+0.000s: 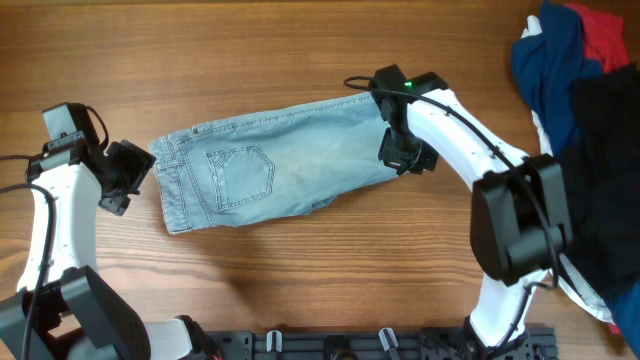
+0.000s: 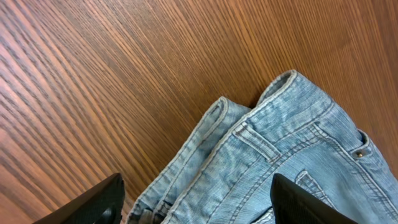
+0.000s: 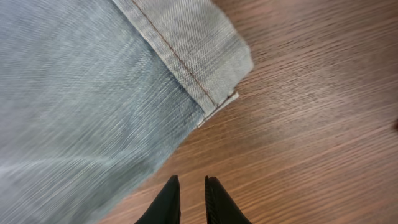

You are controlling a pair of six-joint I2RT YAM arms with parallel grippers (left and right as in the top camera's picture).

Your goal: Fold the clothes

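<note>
Left tool (image 1: 128, 175) spread at the waistband, right tool (image 1: 405, 155) closed beside the hem

Left tool hangs just off the 9 o'clock end of the denim shorts (image 1: 270, 170), its fingers (image 2: 99, 202) set wide apart and holding nothing. Its wrist camera looks down on the waistband (image 2: 261, 140), where two stacked layers of denim show. Right tool sits at the 3 o'clock end, at the edge of the hem (image 3: 205, 68). Its fingers (image 3: 168, 199) are pressed nearly together over bare wood, with no cloth between them.

The shorts lie flat across the middle of the tabletop (image 1: 300, 60), waistband toward 9 o'clock and hem toward 3 o'clock, with one back pocket (image 1: 240, 175) facing up. A pile of garments (image 1: 580, 60) in navy, red and black sits apart at 2 o'clock.

Judging by the single pocket and the doubled waistband, the shorts look already folded once, leg over leg. The step in hand seems to be setting up the second fold, end to end.

That move calls for the right tool to open, slide under the hem and pinch both layers. It would then carry them toward 9 o'clock onto the waistband. The left tool would do well to pin or grip the waistband so the denim does not drag. Catching only the top layer would likely pull the first fold apart
</note>
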